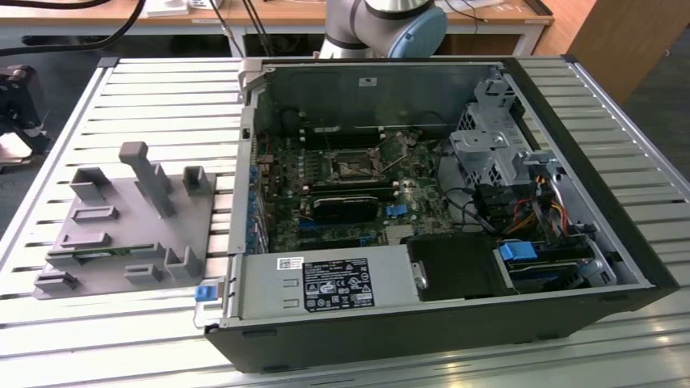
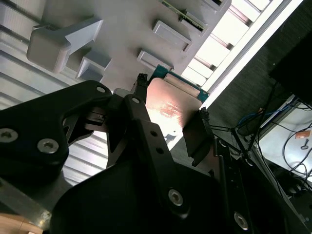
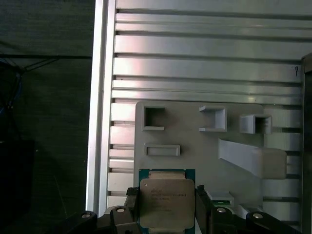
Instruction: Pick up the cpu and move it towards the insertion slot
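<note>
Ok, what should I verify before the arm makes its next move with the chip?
1. Gripper shut on the square silver-topped cpu, held by two opposite edges: ok.
2. The cpu lifted clear of the grey plastic fixture with upright posts: ok.
3. Dark square insertion slot with silver frame empty and unlatched: cannot tell.
4. Black computer case open above the slot: ok.

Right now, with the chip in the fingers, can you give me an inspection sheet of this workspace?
Surface: slatted metal table.
Job's things: cpu over the grey fixture; insertion slot on the board inside the open computer case.
Clutter: a green memory stick in the grey fixture.
Grippers: gripper shut, fingers flanking the cpu on two sides.
Cables: coloured wires inside the case.
Surroundings: wooden desk beyond the table.
</note>
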### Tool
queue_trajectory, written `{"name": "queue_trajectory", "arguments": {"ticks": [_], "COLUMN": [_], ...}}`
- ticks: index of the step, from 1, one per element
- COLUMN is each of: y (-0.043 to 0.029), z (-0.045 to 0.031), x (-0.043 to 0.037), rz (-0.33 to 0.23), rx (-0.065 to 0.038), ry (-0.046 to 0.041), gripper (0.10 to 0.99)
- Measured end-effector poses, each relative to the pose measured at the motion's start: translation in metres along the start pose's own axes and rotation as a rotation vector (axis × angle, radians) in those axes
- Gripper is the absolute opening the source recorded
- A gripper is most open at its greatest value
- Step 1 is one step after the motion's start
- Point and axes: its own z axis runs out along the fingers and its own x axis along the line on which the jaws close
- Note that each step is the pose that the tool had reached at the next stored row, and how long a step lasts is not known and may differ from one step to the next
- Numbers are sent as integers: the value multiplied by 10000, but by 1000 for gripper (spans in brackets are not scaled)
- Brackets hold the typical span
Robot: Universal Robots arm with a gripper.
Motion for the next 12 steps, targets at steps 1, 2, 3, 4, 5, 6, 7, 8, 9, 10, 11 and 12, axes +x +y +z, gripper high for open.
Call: {"name": "queue_trajectory", "arguments": {"ticks": [1, 2, 3, 4, 5, 6, 7, 8, 9, 10, 11, 12], "y": [0, 0, 1, 1, 1, 1, 1, 1, 2, 2, 2, 2], "z": [-5, -10, -14, -18, -22, -26, -30, -33, -37, -41, -44, -48], "x": [0, 0, 0, 0, 0, 0, 0, 0, 0, 0, 0, 0], "rz": [0, 0, 0, 0, 0, 0, 0, 0, 0, -1, 0, 0], "rx": [0, 0, 0, -1, -1, 0, 0, 0, 0, 0, -1, 0], "ry": [0, 0, -1, -1, 0, 0, 0, -1, -1, -1, -1, -1], "gripper": [541, 541, 541, 541, 541, 541, 541, 541, 541, 541, 541, 541]}}
